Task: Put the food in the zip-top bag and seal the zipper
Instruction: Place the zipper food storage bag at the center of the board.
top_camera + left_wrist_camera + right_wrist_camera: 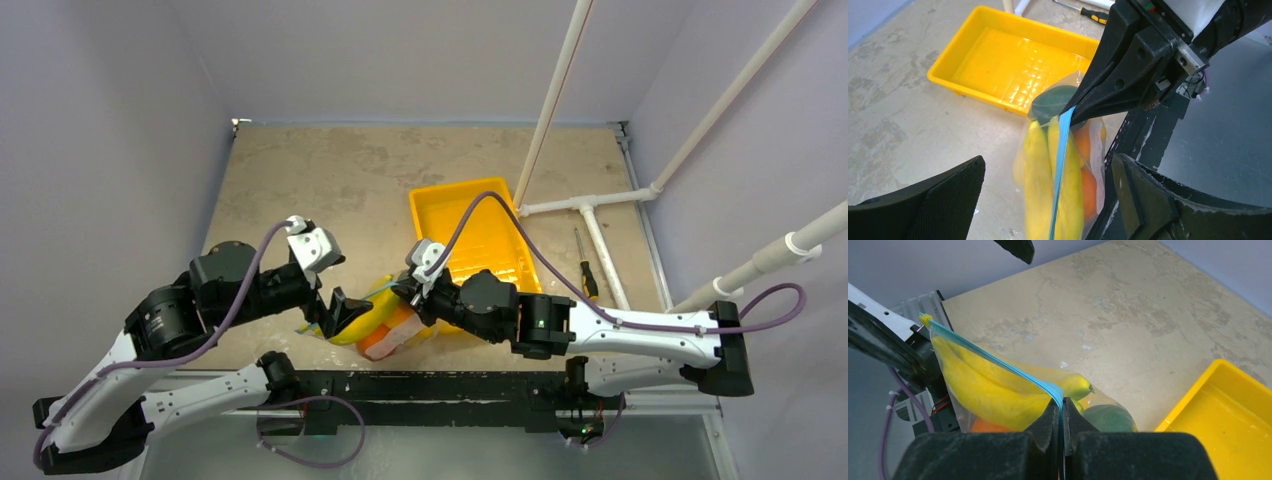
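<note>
The clear zip-top bag (378, 322) hangs just above the table's near edge with the food inside. Through the plastic I see yellow bananas (1035, 180), a green fruit (1108, 417) and an orange fruit (1088, 186). The teal-blue zipper (1060, 160) runs straight along the bag's top edge as one closed-looking line. My right gripper (1062, 412) is shut on one end of the zipper (998, 362) and holds the bag up. My left gripper (1048, 170) is open wide at the bag's other end, one jaw on each side and neither touching it.
A yellow tray (470, 225) lies behind the bag with nothing in it. A screwdriver (584, 265) and white pipes (600, 205) lie to the tray's right. The black frame at the table's near edge (1143, 140) is right beside the bag.
</note>
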`<state>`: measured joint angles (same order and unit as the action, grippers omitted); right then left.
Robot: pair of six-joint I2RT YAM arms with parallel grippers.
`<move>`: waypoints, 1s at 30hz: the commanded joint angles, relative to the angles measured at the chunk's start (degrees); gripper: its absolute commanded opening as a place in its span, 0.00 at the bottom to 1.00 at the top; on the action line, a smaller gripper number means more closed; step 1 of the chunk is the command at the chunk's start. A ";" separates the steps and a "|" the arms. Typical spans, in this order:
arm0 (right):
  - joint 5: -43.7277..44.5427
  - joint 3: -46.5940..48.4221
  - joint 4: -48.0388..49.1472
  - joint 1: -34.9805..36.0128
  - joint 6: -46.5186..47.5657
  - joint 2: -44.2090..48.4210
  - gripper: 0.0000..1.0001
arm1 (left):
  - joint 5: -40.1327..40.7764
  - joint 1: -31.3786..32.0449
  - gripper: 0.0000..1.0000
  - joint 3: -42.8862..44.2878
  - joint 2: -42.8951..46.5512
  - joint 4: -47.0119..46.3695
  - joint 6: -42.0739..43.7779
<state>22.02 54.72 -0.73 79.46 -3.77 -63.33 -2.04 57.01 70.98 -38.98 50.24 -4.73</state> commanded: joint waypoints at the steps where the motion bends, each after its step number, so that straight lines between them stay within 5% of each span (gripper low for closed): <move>1: -1.58 2.40 6.02 0.23 -0.10 0.27 0.00 | -2.43 0.02 0.96 -2.38 -0.94 -3.05 1.93; 12: -3.02 2.33 8.20 0.24 0.25 1.24 0.00 | 0.27 0.00 0.88 -8.59 -1.54 -3.84 1.61; 17: -2.95 2.06 8.38 0.24 0.21 1.67 0.00 | 1.85 0.04 0.63 -9.37 -1.62 -4.33 1.35; 30: -2.81 0.39 10.31 0.20 -0.01 4.18 0.00 | 0.01 0.01 0.25 -11.55 -5.59 -6.04 0.20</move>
<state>19.79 54.61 2.20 79.48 -3.79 -62.50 -2.22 57.04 60.10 -43.16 45.93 -3.90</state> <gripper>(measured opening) 0.008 0.311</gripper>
